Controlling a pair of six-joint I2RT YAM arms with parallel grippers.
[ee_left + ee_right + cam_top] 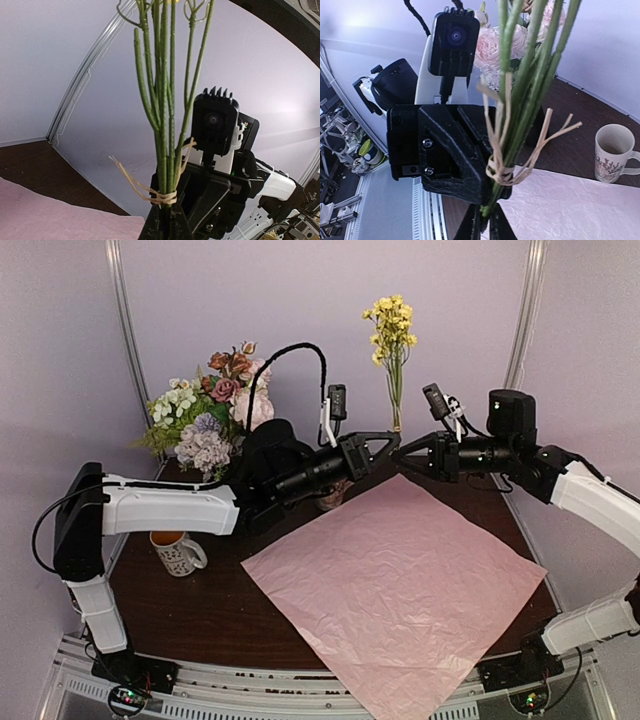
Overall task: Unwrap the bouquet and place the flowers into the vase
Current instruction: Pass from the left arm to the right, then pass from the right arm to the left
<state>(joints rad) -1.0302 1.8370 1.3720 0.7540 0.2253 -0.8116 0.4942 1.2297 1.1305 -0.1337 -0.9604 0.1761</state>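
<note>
A sprig of yellow flowers point(391, 328) stands upright over the back of the table, its green stems point(165, 110) tied with a tan raffia band point(167, 197). My left gripper point(167, 217) is shut on the stems just below the tie. My right gripper point(485, 225) meets it tip to tip from the other side, jaws closing on the stems' bottom end point(492, 200). The lilac-pink paper point(395, 585) lies spread flat on the table. The other flowers point(215, 405), pink, white and lavender, stand at the back left. The vase is hidden behind my left arm.
A patterned mug point(178, 552) sits at the left by my left arm, and a mug point(612, 152) shows in the right wrist view. Another cup point(330, 498) peeks out under the left wrist. The table point(200, 615) is dark wood, with pale walls close behind.
</note>
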